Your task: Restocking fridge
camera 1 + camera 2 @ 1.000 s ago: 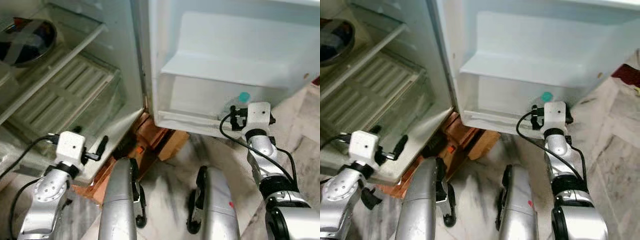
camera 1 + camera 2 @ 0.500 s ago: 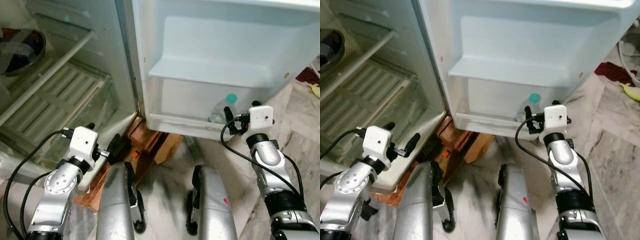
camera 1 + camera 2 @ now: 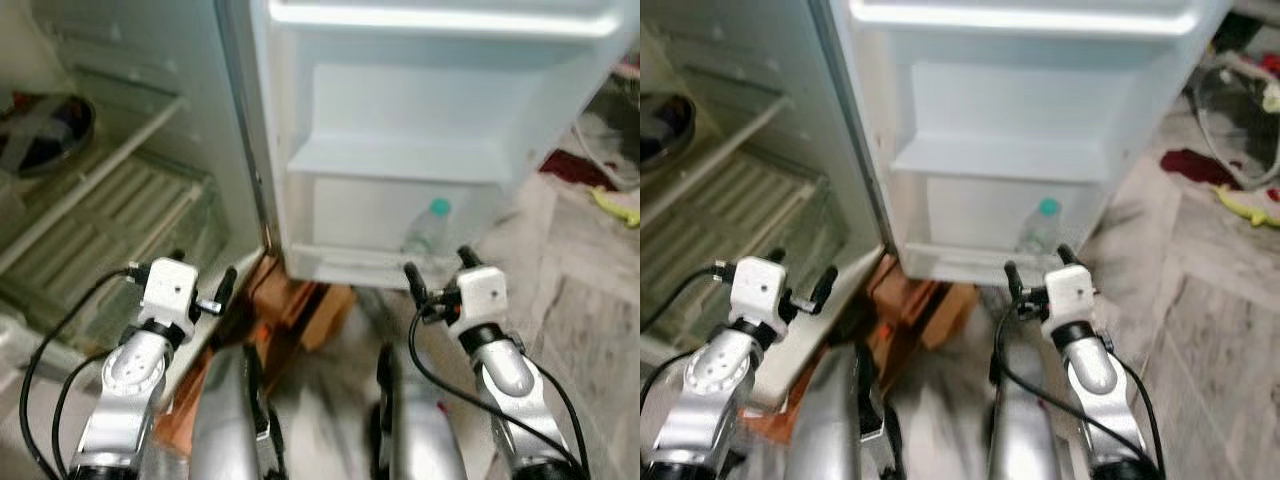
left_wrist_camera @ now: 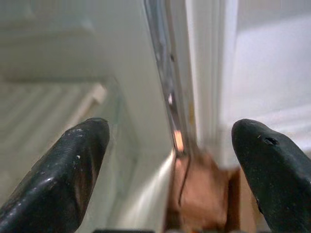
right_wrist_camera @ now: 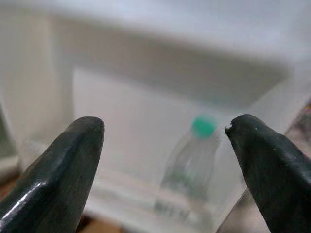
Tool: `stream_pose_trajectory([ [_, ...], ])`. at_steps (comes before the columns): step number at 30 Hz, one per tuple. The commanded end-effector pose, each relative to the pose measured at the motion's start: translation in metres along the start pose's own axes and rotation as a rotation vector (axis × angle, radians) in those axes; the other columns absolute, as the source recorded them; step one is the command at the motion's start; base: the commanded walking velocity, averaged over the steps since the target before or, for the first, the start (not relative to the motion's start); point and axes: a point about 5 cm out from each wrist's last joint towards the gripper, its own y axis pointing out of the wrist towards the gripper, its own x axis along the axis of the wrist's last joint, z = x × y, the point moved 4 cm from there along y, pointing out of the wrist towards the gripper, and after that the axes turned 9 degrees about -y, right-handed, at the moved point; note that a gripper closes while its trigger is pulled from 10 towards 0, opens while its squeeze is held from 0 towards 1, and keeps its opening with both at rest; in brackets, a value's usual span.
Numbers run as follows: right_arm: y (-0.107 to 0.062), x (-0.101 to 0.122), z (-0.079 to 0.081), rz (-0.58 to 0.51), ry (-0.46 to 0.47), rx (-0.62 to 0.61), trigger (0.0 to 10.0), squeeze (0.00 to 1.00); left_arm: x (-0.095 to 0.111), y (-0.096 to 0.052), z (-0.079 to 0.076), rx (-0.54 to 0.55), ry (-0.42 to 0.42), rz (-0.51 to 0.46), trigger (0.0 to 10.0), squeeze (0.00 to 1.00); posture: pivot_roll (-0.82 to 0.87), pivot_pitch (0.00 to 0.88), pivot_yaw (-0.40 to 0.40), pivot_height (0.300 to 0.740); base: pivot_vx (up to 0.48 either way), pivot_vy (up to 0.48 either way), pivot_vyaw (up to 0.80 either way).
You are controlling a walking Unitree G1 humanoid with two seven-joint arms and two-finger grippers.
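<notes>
Fingers of right gripper now spread empty, backed off the bottle; left gripper open.

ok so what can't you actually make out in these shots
- Bottle in the door shelf: label and fill level, blurred in the eye and right wrist views.
- Dark round dish on the fridge shelf: contents, cut by the left eye view's edge.
- Brown boxes under the door: partly hidden by the fridge.

The clear plastic bottle with a green cap is showing blurred, its label unreadable. Left of it, the dark round dish is running past the picture's edge.
</notes>
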Motion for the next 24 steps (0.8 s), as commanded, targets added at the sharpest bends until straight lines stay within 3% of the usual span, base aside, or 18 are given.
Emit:
stream_pose_trajectory([
  [1, -0.001, 0.003, -0.004, 0.002, 0.056, -0.066, 10.0, 0.0, -0.003, 0.0, 0.006, 0.045, -0.009, -0.002, 10.0, 0.0, 0.0, 0.0, 0.014, 0.574, 0.0, 0.0, 0.0],
  [3, -0.003, 0.008, -0.004, -0.005, 0.161, -0.131, 10.0, 0.0, -0.005, 0.002, 0.002, 0.039, -0.019, -0.002, 10.0, 0.0, 0.0, 0.0, 0.009, 0.574, 0.0, 0.0, 0.0],
  [4, -0.004, 0.01, -0.003, -0.015, 0.164, -0.15, 10.0, 0.0, -0.007, 0.003, 0.0, 0.034, -0.02, -0.002, 10.0, 0.0, 0.0, 0.0, 0.007, 0.574, 0.0, 0.0, 0.0],
  [7, -0.003, 0.01, 0.0, -0.016, 0.142, -0.172, 10.0, 0.0, -0.007, 0.006, -0.004, 0.028, -0.02, -0.006, 10.0, 0.0, -0.01, 0.0, 0.005, 0.584, 0.0, 0.0, 0.0],
  [8, 0.002, 0.011, 0.005, -0.011, 0.159, -0.18, 10.0, 0.0, -0.004, 0.013, -0.006, 0.029, -0.021, -0.019, 10.0, 0.0, -0.02, 0.0, 0.001, 0.594, 0.0, 0.0, 0.0],
  [11, 0.008, 0.015, 0.013, -0.025, 0.148, -0.129, 10.0, 0.0, 0.0, 0.019, -0.006, 0.034, -0.018, -0.029, 10.0, 0.0, -0.01, 0.0, 0.0, 0.614, 0.0, 0.0, 0.0],
  [19, 0.014, 0.014, 0.001, -0.007, 0.119, -0.185, 10.0, 0.0, -0.006, 0.017, 0.006, 0.075, 0.012, -0.031, 10.0, 0.0, -0.01, 0.0, 0.012, 0.664, 0.0, 0.0, 0.0],
  [24, 0.019, 0.016, 0.002, -0.018, 0.108, -0.179, 10.0, 0.0, -0.005, 0.022, 0.004, 0.067, 0.024, -0.041, 10.0, 0.0, -0.02, 0.0, 0.01, 0.699, 0.0, 0.0, 0.0],
])
